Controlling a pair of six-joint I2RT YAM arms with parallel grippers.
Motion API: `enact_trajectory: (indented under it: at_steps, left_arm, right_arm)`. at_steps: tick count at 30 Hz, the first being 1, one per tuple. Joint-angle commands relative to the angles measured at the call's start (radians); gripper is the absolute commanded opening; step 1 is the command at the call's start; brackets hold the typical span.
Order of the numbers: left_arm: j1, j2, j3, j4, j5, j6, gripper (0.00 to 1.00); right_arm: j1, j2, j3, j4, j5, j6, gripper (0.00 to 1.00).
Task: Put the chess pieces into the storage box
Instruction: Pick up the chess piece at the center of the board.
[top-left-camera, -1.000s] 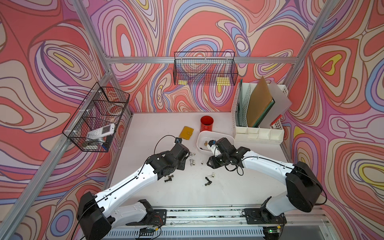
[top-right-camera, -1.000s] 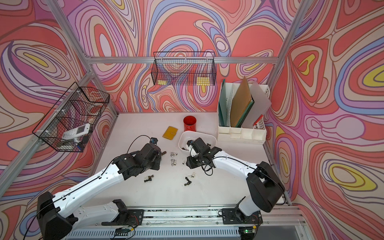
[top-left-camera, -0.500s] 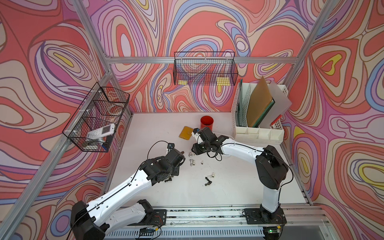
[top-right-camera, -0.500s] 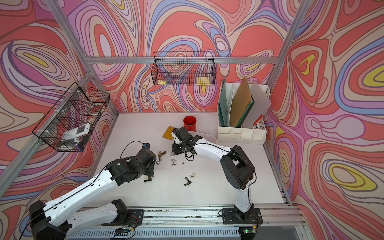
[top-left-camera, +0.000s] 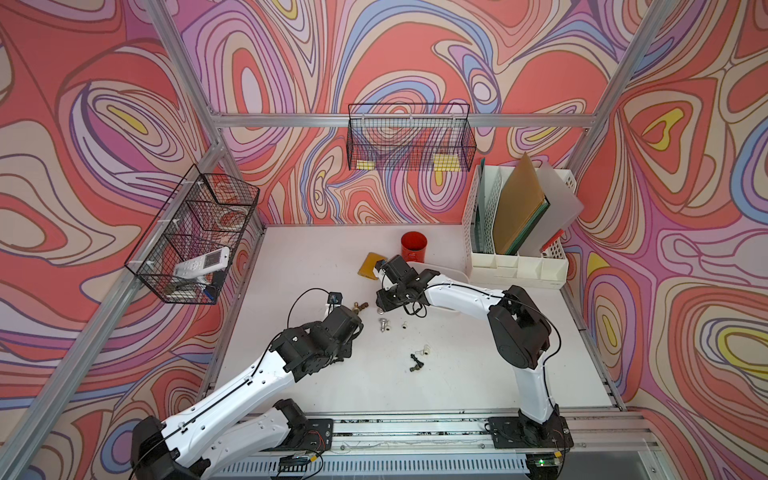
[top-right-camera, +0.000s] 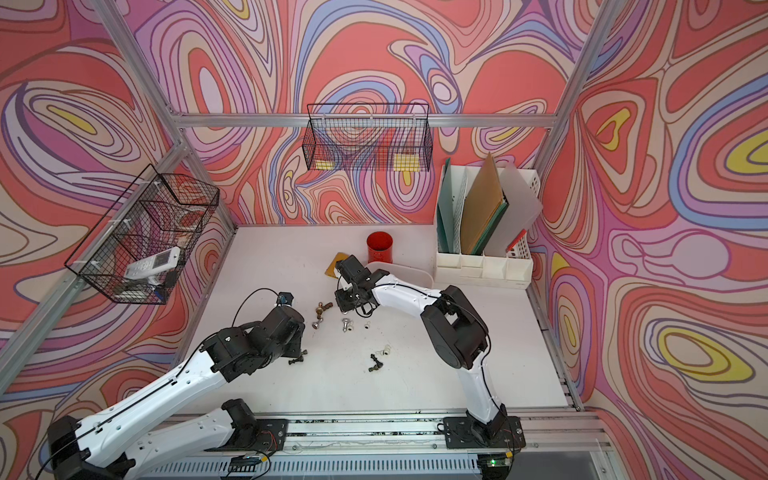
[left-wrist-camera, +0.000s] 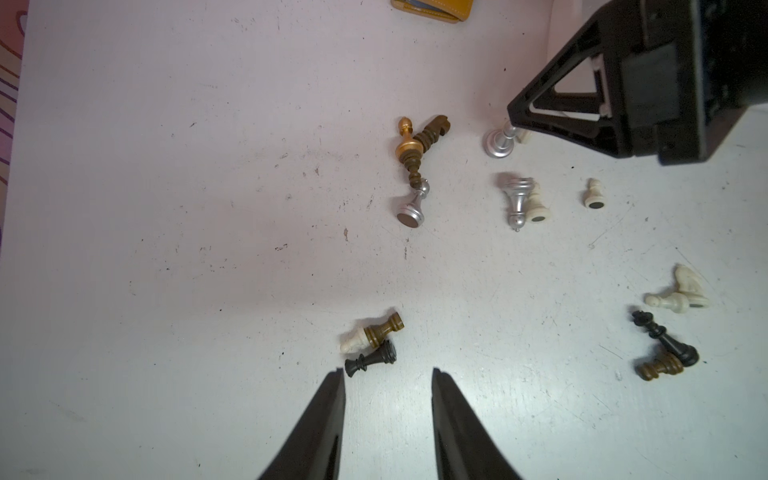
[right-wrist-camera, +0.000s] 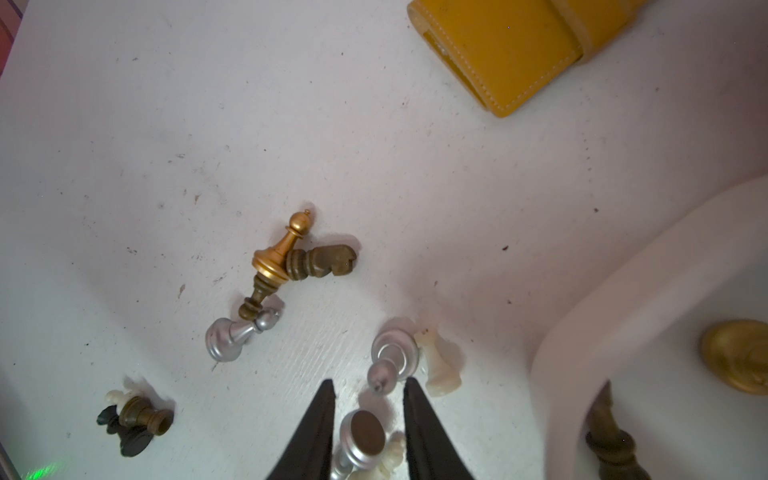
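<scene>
chess pieces (left-wrist-camera: 407, 146) scattered, toppled, storage box (right-wrist-camera: 623, 291) nearby

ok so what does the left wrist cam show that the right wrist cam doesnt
Only the left wrist view: the open left gripper, a black piece lying by a brown one, and a lone white pawn. Only the right wrist view: the open right gripper above a silver piece, and the inside of the storage box with a gold piece in it. Both: the gold pawn touching a brown knight, the silver pawn beside them, and the yellow case.
</scene>
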Motion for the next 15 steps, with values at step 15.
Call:
enact_trajectory:
  at_steps: [15]
  left_arm:
    - [0.003,-0.035,-0.044,-0.005,-0.020,0.001,0.41]
  right_arm:
    - [0.015,0.103,0.072,-0.033,0.054,-0.009,0.28]
